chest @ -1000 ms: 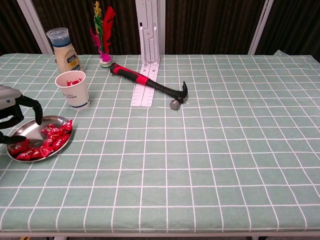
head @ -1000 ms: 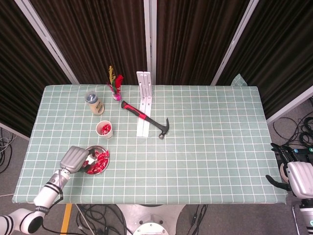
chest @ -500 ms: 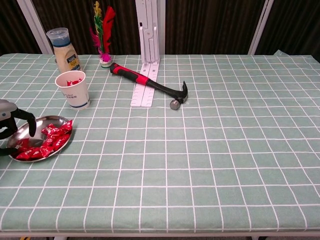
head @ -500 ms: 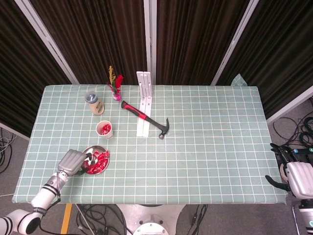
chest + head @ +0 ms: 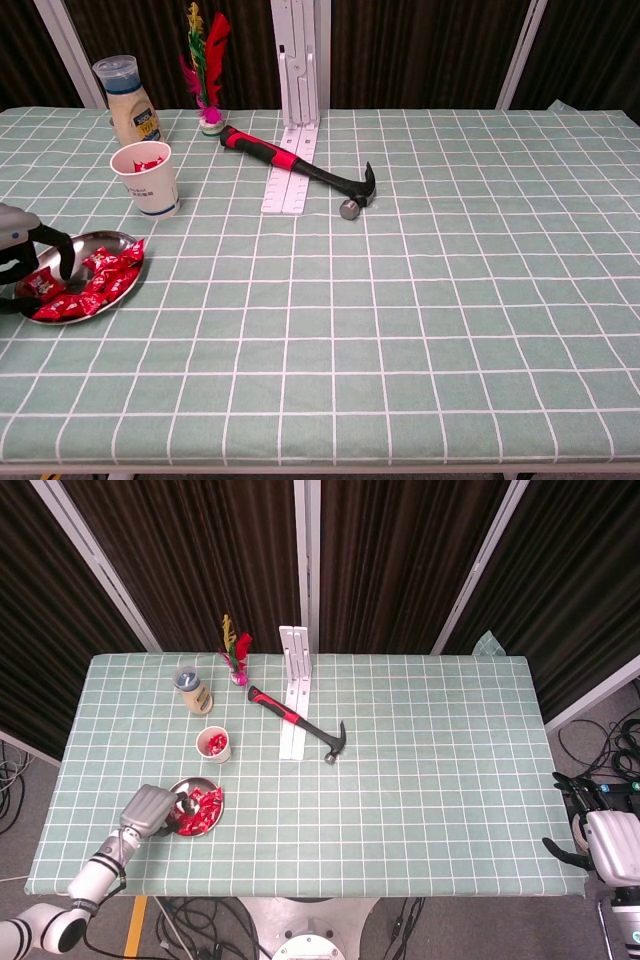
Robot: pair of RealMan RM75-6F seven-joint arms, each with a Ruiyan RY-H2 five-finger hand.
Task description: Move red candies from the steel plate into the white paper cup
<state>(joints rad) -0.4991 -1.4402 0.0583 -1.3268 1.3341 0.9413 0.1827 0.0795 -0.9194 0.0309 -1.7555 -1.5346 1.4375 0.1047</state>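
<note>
1. Here, the table (image 5: 420,780) is covered in a green checked cloth, and its right half and front strip hold nothing, leaving wide open room there.
2. The steel plate (image 5: 95,240) sits near the front-left corner, close to the table's left edge, with a heap of red candies (image 5: 100,282) on its right side.
3. The white paper cup (image 5: 146,178) stands upright just behind the plate, apart from it, with some red showing inside.
4. A bottle (image 5: 128,98) and a feathered toy (image 5: 205,60) stand near the back edge; a white rail (image 5: 294,690) runs from the back toward the middle, and a hammer (image 5: 300,170) lies slanted across it.
5. The left hand (image 5: 150,808) reaches in from the front-left corner and hovers over the plate's left side, fingers (image 5: 62,252) curled down and grasping one red candy (image 5: 40,283).
6. The right hand (image 5: 608,842) hangs off the table beyond its front-right corner; its fingers are open.
</note>
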